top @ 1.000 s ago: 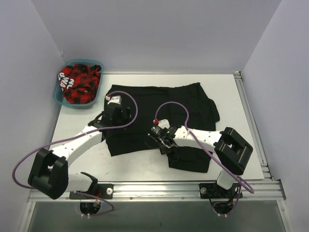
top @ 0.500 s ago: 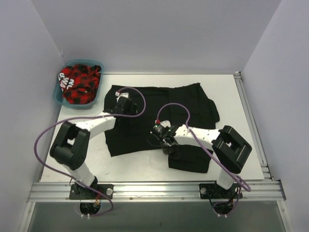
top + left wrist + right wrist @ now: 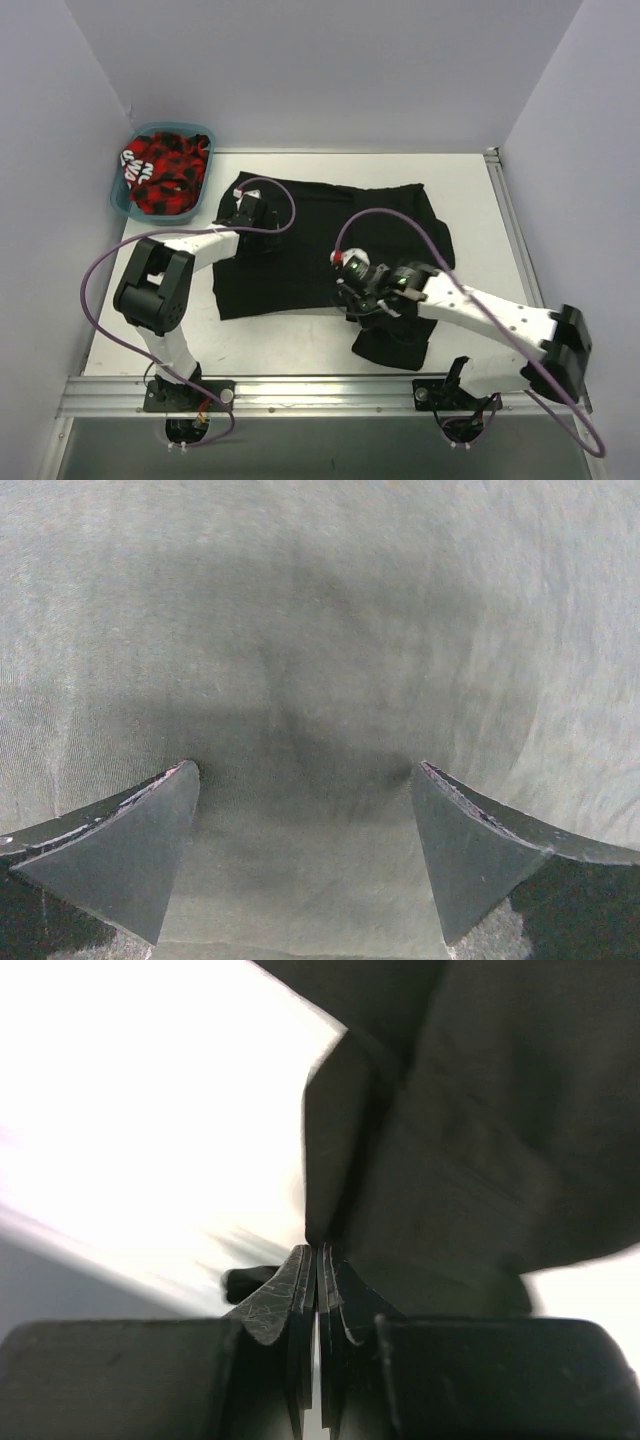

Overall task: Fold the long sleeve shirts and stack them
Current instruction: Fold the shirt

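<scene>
The task looks to be in its early part: one black shirt [image 3: 310, 240] lies mostly flat across the middle of the tabletop [image 3: 480, 220], not yet brought to a compact fold, and no stack exists. A red-and-black plaid garment [image 3: 160, 175], probably the next shirt, sits bunched in the teal basket [image 3: 172, 127] at the far left corner. The left end effector [image 3: 243, 212] is over the shirt's far left part with its fingers [image 3: 120, 850] spread wide, the cloth right under them and nothing gripped. The right end effector [image 3: 365, 300] is at the shirt's near right part, its jaws pressed together; the wrist view shows them pinching a thin edge of the black cloth [image 3: 420, 1140], which rises away from the bright tabletop. A dark flap [image 3: 395, 340] hangs toward the near edge just beside it. What remains, as I judge it, is carrying this pinched part over the body, squaring the fold, then doing the basket garment. Bare tabletop lies to the right of the shirt and along the near left, giving room to swing; the metal rail [image 3: 520, 260] bounds the right side, and the shirt's far edge lies close to the back wall.
</scene>
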Robot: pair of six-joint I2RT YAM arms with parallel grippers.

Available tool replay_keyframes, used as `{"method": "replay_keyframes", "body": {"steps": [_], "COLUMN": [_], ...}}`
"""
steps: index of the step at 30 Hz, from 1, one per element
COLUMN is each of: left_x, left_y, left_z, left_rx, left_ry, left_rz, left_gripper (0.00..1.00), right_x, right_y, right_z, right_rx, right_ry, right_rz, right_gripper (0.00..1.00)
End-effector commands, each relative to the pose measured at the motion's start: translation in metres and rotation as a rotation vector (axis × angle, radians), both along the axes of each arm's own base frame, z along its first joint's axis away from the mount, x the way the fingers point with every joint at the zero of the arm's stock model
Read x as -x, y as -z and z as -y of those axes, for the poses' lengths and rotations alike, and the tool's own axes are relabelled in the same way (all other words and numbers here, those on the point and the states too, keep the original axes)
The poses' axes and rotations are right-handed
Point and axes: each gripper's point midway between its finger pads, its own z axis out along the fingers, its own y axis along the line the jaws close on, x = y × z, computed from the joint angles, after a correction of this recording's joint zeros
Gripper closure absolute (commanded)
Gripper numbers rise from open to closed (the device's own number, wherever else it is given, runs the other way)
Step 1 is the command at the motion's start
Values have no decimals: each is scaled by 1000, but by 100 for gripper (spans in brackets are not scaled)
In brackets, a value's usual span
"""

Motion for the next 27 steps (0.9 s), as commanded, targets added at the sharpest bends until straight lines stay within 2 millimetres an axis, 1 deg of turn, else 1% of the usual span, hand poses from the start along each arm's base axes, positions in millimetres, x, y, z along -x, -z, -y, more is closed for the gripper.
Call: {"method": "replay_keyframes", "body": {"steps": [1, 2, 3, 4, 6, 7, 8, 10, 12, 13, 15, 16, 17, 18, 19, 20, 21, 22, 23, 24, 25, 26, 27], "left_x": [-5, -6, -6, -8, -9, -10, -11, -12, -11, -12, -7, -7, -7, 0, -1, 2, 7, 10, 13, 16, 22, 26, 29], "left_y": [10, 9, 10, 9, 9, 8, 7, 5, 2, -4, -9, -21, -27, -28, -47, -53, -58, -77, -84, -91, -105, -111, -116], "left_z": [-7, -10, -11, -11, -12, -12, -12, -12, -10, -9, -8, -8, -9, -11, -13, -15, -17, -19, -21, -22, -24, -26, -27], "left_rx": [24, 25, 24, 26, 26, 27, 28, 32, 39, 53, 67, 83, 91, 90, 104, 107, 112, 128, 133, 138, 149, 151, 154], "left_ry": [-32, -41, -44, -46, -48, -48, -48, -51, -49, -52, -52, -57, -61, -60, -63, -64, -65, -64, -62, -61, -58, -54, -49], "left_rz": [-37, -37, -41, -40, -44, -41, -38, -36, -35, -21, -15, 11, 27, 27, 74, 88, 100, 147, 163, 180, 215, 228, 239], "left_gripper": [3, 2, 2, 3, 3, 3, 2, 3, 3, 3, 3, 3, 3, 3, 3, 3, 2, 3, 3, 2, 2, 3, 3], "right_x": [9, 9, 8, 9, 11, 13, 12, 11, 10, 15, 15, 15, 15, 15, 12, 6, 1, -6, -20, -26, -32, -36, -40], "right_y": [-68, -89, -108, -127, -152, -162, -167, -169, -161, -141, -120, -101, -86, -76, -61, -55, -49, -39, -43, -43, -38, -37, -45], "right_z": [24, 29, 26, 28, 26, 27, 26, 28, 22, 14, 1, -6, -17, -22, -28, -35, -36, -38, -40, -43, -47, -51, -60], "right_rx": [-78, -138, -210, -275, -361, -389, -409, -413, -408, -383, -378, -348, -364, -362, -342, -348, -330, -291, -273, -262, -241, -238, -257], "right_ry": [-45, -42, -39, -58, -87, -107, -111, -120, -127, -147, -144, -142, -136, -132, -124, -117, -98, -79, -55, -48, -42, -46, -61], "right_rz": [53, 96, 112, 152, 186, 214, 232, 251, 225, 150, 91, 38, -1, -21, -49, -40, -33, -39, 5, 17, 14, 15, 18], "right_gripper": [100, 100, 100, 100, 100, 100, 100, 100, 100, 100, 100, 100, 100, 100, 100, 100, 100, 100, 100, 100, 100, 100, 94]}}
